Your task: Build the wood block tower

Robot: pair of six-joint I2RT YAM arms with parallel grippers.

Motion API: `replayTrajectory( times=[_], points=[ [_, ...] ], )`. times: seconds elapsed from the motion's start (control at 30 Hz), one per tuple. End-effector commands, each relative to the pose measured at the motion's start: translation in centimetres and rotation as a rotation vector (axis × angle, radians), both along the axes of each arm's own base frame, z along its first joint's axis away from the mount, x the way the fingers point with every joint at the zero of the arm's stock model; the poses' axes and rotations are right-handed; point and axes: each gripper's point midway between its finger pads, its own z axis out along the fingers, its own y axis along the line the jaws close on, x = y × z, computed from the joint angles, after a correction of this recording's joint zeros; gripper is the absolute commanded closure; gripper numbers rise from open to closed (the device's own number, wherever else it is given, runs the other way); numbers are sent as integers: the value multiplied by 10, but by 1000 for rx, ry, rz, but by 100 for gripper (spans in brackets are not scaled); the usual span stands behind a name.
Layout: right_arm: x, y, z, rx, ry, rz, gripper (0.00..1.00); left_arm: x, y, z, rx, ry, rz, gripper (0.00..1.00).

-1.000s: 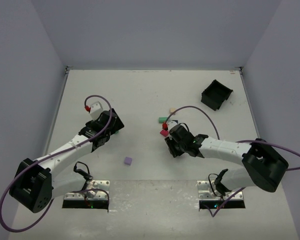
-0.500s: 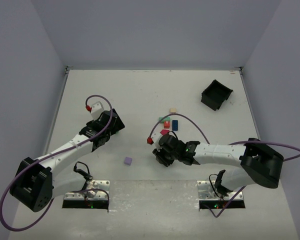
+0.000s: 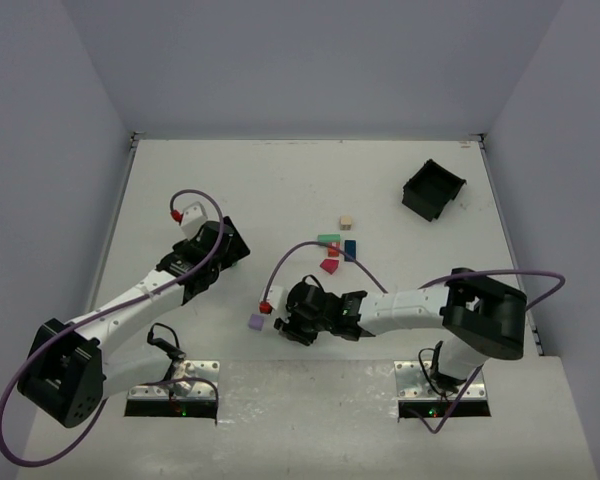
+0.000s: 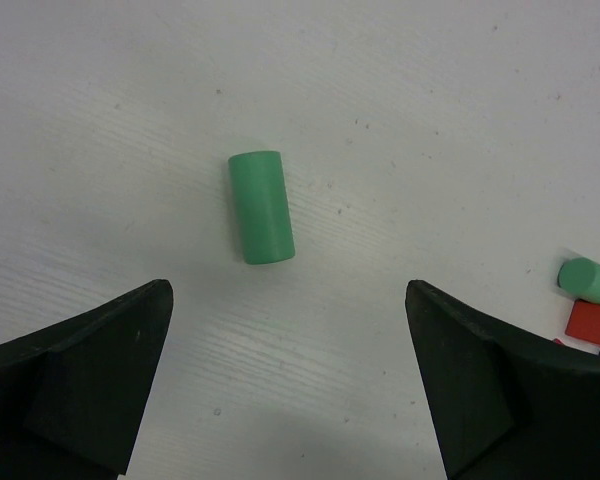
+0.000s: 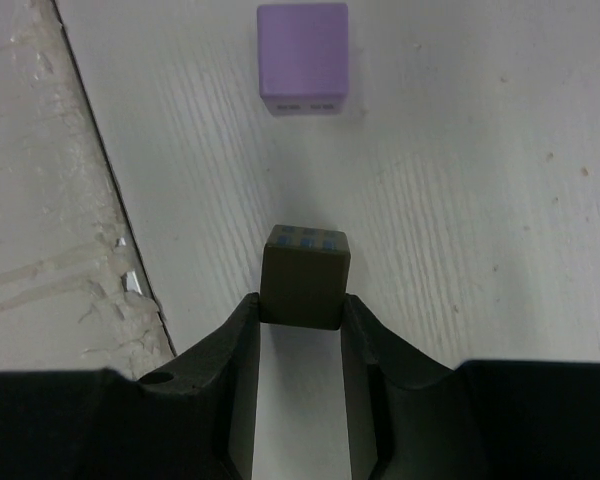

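We see no tower yet; loose blocks (image 3: pixel 330 265) lie unstacked. Our right end effector (image 5: pixel 302 305) pinches a small dark cube (image 5: pixel 303 275) near the purple cube (image 5: pixel 302 55). Our left end effector (image 4: pixel 290 380) gapes wide over a green cylinder (image 4: pixel 261 206).

from the right gripper (image 5: pixel 302 312), its jaws filled by a dark block (image 5: pixel 303 275), the purple block (image 5: pixel 302 58) bars 12 o'clock; 3 o'clock is bare table (image 5: pixel 470 200). the left gripper (image 4: pixel 287 300) has a green cylinder (image 4: pixel 261 206) lying at 12 o'clock with room either side, more blocks (image 4: pixel 592 322) at 3.

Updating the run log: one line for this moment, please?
left gripper open, green cylinder ahead | right gripper shut on dark block, purple cube ahead
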Motion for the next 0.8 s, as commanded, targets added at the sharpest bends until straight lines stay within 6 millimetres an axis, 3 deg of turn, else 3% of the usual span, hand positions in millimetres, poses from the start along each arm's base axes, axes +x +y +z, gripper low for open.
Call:
replayTrajectory(
  times=[0.0,0.3,0.77],
  points=[
    [6,44,27,122,-52,95,86,7,-7,18,-26,-69,-17,0],
    [7,59,22,112,-35,127,84,7,-6,18,-28,-70,-16,0],
    [8,58,10,56,-9,113,81,8,-6,17,-18,-66,-17,0]
  ],
)
